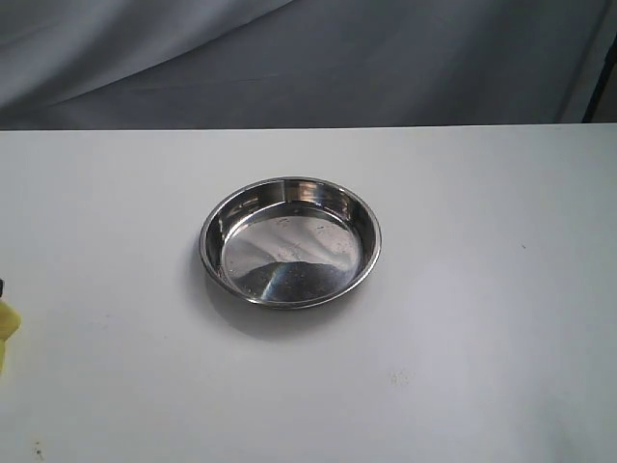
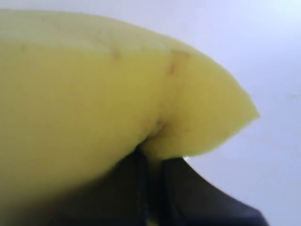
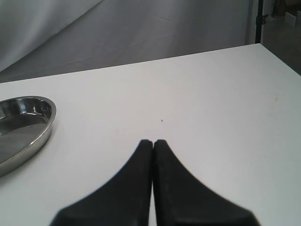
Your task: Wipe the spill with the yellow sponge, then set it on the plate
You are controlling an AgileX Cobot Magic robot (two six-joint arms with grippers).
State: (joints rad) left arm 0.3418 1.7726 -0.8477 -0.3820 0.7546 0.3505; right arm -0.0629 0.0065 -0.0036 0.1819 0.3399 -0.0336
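The shiny steel plate [image 1: 213,236] sits at the table's middle, and its rim [image 3: 46,127] also shows in the right wrist view. Only a sliver of the yellow sponge [image 1: 7,328] peeks in at the exterior view's far left edge. In the left wrist view the yellow sponge [image 2: 94,99] fills most of the picture, pinched and creased between the dark fingers of my left gripper [image 2: 153,157], which is shut on it. My right gripper [image 3: 153,142] is shut on nothing, hovering over bare table to the plate's right. No spill is visible in any view.
The white table [image 1: 463,367] stretches around the plate, with a few faint specks on it. A grey cloth backdrop [image 1: 308,58] hangs behind the far edge. A dark stand [image 3: 257,21] is at the back right.
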